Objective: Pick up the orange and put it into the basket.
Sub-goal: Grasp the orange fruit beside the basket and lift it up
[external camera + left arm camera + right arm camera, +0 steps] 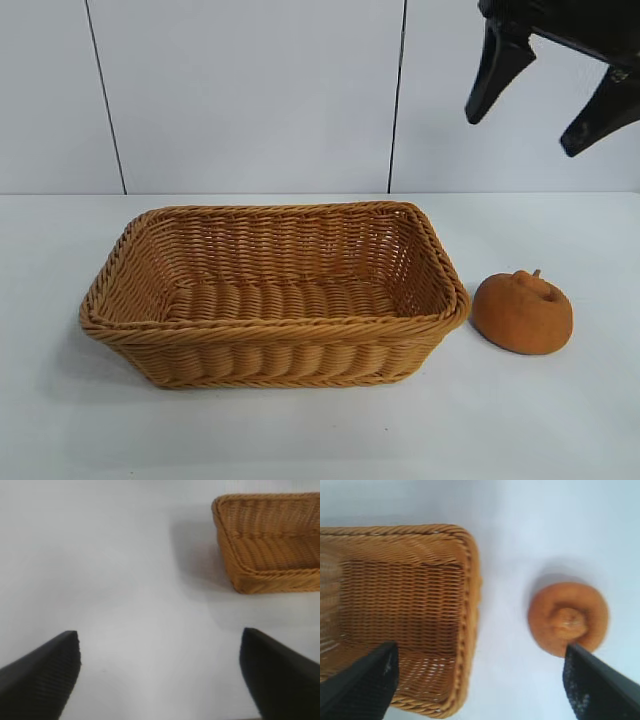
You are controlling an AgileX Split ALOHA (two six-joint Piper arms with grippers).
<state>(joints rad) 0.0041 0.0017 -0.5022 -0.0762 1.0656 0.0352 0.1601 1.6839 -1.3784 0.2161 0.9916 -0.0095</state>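
Note:
The orange (522, 311) is a squat brownish-orange fruit with a knobby top, resting on the white table just right of the basket (275, 330). The wicker basket is empty. My right gripper (530, 125) hangs open and empty high above the orange and the basket's right end. In the right wrist view the orange (568, 617) lies beside the basket's end rim (470, 580), with one fingertip (590, 680) overlapping its edge. My left gripper (160, 655) is open and empty over bare table; the basket's corner (240, 575) shows farther off.
A white table (560, 420) spreads around the basket, with a pale panelled wall (250, 90) behind it. No other objects are in view.

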